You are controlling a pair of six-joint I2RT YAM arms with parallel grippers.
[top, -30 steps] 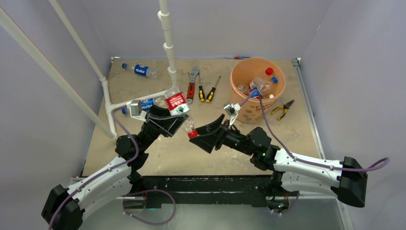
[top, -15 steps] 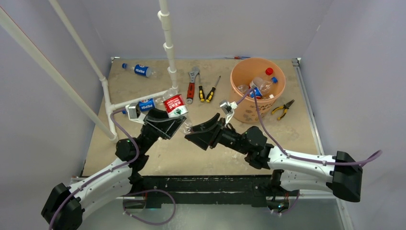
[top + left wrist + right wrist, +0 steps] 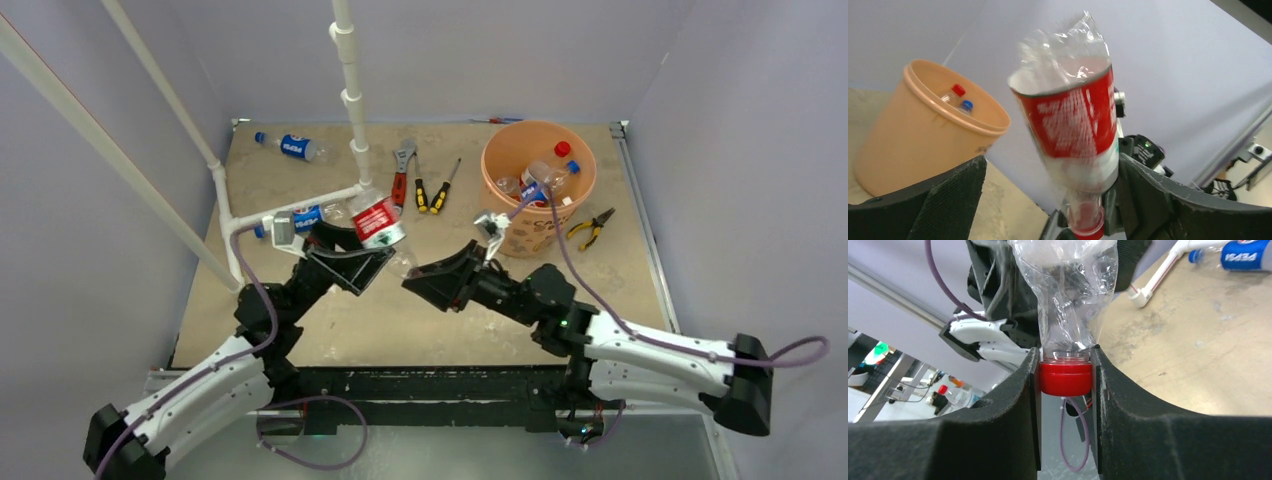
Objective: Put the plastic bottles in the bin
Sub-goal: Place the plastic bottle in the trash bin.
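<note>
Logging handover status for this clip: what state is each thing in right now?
Red-label bottle: crumpled, capped, held in the air.
Right gripper: shut on the cap.
Left gripper: open around the bottle.
Bin: upright, bottles inside.
Far Pepsi bottle: lying on the table.
Near Pepsi bottle: lying beside the pipe frame.

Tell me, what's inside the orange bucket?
Inside the orange bucket lie clear plastic bottles, one with a red cap, one with a blue cap. They cover the bottom, so anything underneath stays hidden.
</note>
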